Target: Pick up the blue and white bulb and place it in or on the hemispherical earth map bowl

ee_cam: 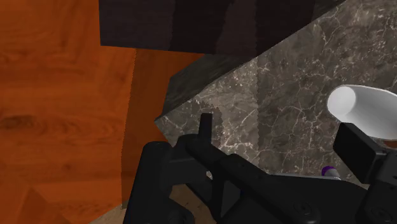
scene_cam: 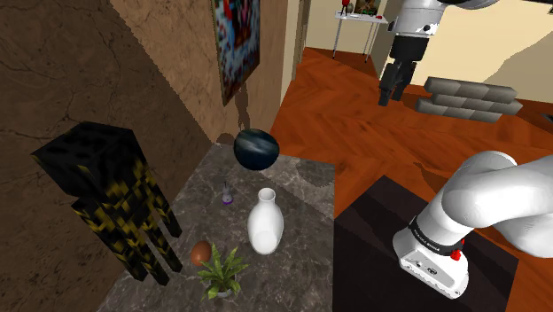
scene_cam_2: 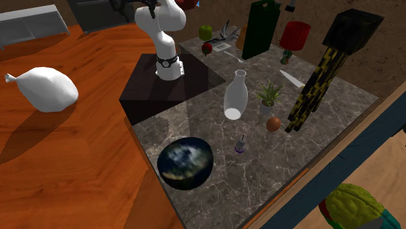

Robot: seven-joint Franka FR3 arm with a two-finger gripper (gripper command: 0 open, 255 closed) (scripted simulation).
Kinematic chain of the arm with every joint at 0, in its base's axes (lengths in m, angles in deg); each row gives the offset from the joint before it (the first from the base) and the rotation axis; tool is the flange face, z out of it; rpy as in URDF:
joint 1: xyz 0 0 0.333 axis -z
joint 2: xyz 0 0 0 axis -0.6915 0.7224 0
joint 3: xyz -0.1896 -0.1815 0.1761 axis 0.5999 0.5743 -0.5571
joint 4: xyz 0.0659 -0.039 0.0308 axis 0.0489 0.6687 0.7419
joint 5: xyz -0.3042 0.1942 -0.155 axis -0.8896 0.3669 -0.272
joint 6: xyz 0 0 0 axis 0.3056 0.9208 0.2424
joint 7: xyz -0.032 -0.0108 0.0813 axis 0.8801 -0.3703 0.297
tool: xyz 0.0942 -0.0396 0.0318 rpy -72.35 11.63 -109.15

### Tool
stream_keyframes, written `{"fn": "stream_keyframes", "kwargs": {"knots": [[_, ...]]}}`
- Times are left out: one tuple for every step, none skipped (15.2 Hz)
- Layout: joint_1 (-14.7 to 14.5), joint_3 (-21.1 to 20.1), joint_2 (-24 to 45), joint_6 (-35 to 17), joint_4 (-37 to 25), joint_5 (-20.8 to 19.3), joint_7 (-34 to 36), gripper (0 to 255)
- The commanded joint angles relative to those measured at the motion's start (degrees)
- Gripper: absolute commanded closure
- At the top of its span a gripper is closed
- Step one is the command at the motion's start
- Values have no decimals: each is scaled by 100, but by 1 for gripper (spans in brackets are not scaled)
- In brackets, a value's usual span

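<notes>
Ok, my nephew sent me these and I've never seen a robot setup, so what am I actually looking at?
It's a computer-simulated white robot arm mounted on a dark box stand next to a marble table. One picture looks over the arm's shoulder. Another looks back from the opposite end of the table. The third comes from a camera on the hand itself, looking along the black jaws.

On the table are a dark blue globe-like bowl, a tiny bulb with a purple base, a white vase, a small plant, a brown egg-shaped thing and a blocky black and yellow figure.

The jaws are raised in the air, open, and holding nothing.
</notes>
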Motion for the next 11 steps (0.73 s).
{"fn": "stream_keyframes", "kwargs": {"knots": [[0,0,0,0,0,0,0,0],[-37,-96,45,-173,94,63,76,0],[-75,-192,99,-348,180,125,151,0],[-114,-288,161,-525,259,186,224,0],[-153,-384,232,-703,330,244,297,0],[-194,-480,311,-882,394,301,370,0],[-233,-577,399,-1062,450,355,441,0],[-273,-673,495,-1242,499,407,512,0],[-313,-769,599,-1424,539,455,583,0],[-352,-864,712,-1605,572,500,654,0],[-390,-960,832,-1787,596,542,724,0]]}}
